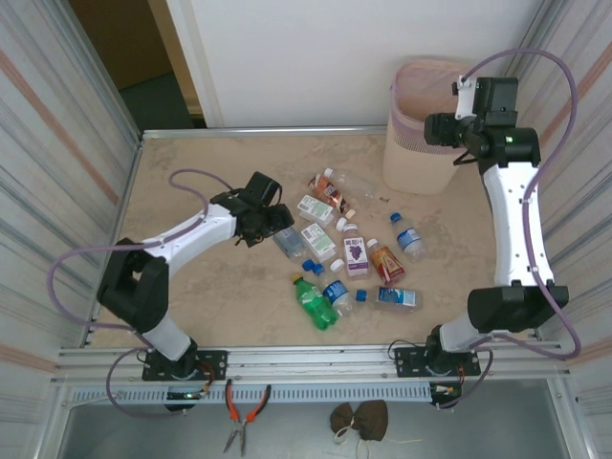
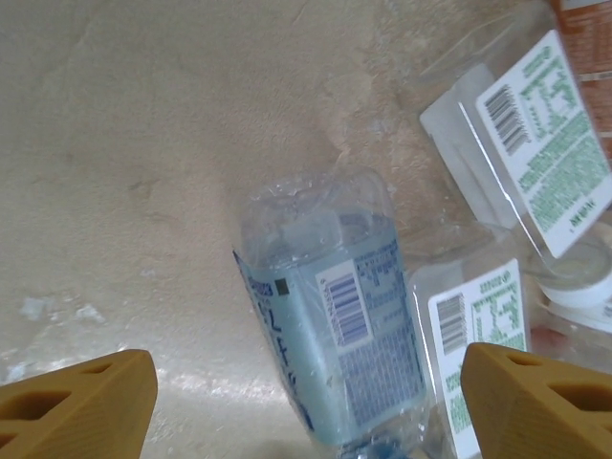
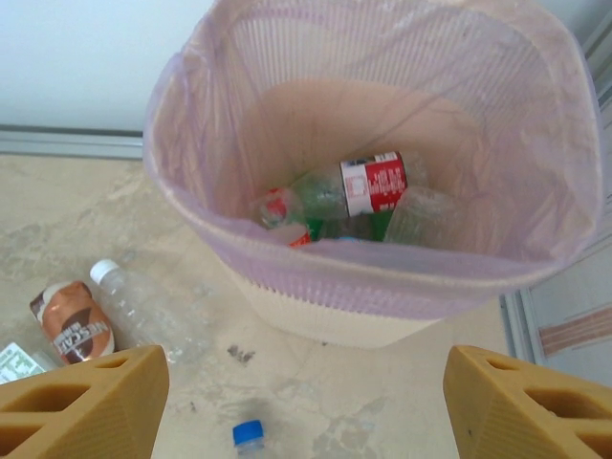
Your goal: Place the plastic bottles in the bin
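Observation:
Several plastic bottles lie scattered mid-table, among them a green one [image 1: 314,301] and one with a purple label [image 1: 355,251]. My left gripper [image 1: 276,227] hovers open at the left end of the pile. In the left wrist view its fingers [image 2: 76,402] stand wide on either side of a clear blue-labelled bottle [image 2: 335,325], apart from it. My right gripper [image 1: 436,129] hangs open and empty beside the bin [image 1: 421,153] at the back right. The right wrist view looks into the pink-lined bin [image 3: 363,268], where a red-labelled bottle [image 3: 373,182] lies among others.
Two white-green labelled bottles [image 2: 535,143] lie right of the blue-labelled one. A clear bottle [image 3: 143,306] and a brown-labelled one [image 3: 72,320] lie left of the bin. A blue cap [image 3: 247,435] shows below the right gripper. Ribbed walls flank the table. Pliers [image 1: 244,411] lie in front of the near rail.

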